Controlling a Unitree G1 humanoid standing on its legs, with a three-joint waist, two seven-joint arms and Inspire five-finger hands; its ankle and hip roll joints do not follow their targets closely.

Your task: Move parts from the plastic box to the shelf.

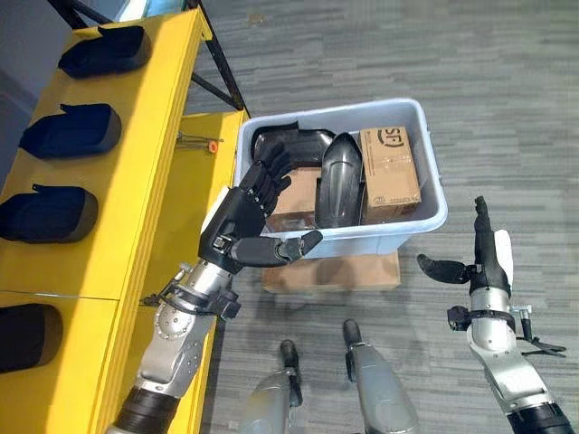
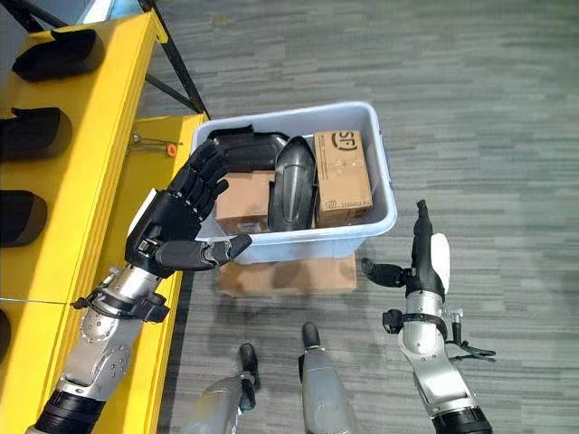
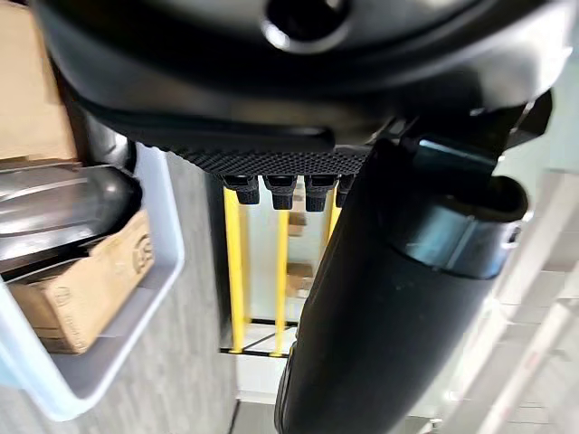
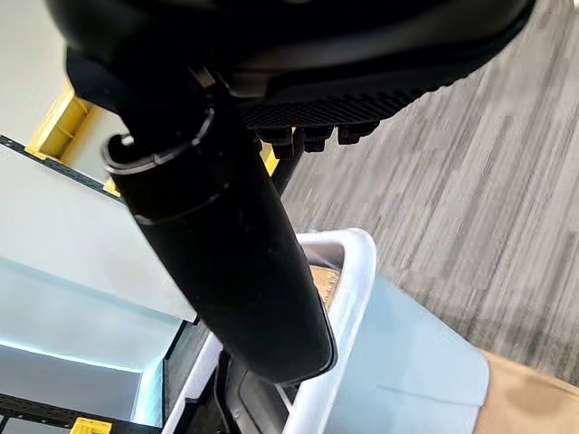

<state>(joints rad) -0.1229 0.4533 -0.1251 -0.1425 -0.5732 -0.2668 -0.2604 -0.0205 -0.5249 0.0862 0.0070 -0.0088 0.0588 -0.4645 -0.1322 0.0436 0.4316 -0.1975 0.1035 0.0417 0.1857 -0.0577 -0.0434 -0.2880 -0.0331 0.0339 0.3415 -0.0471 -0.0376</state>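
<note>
Hovering at the plastic box (image 1: 425, 163) near rim, left hand (image 1: 242, 221) spread wide, empty; right hand (image 1: 484, 258) open, over bare floor (image 1: 507, 108) beside the box; black parts (image 1: 339, 176) inside

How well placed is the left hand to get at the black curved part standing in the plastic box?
Probably yes. The left hand hangs open over the plastic box at its near-left corner, holding nothing. The black curved part stands uncovered between the cardboard boxes, nothing lying between it and the fingers.
</note>
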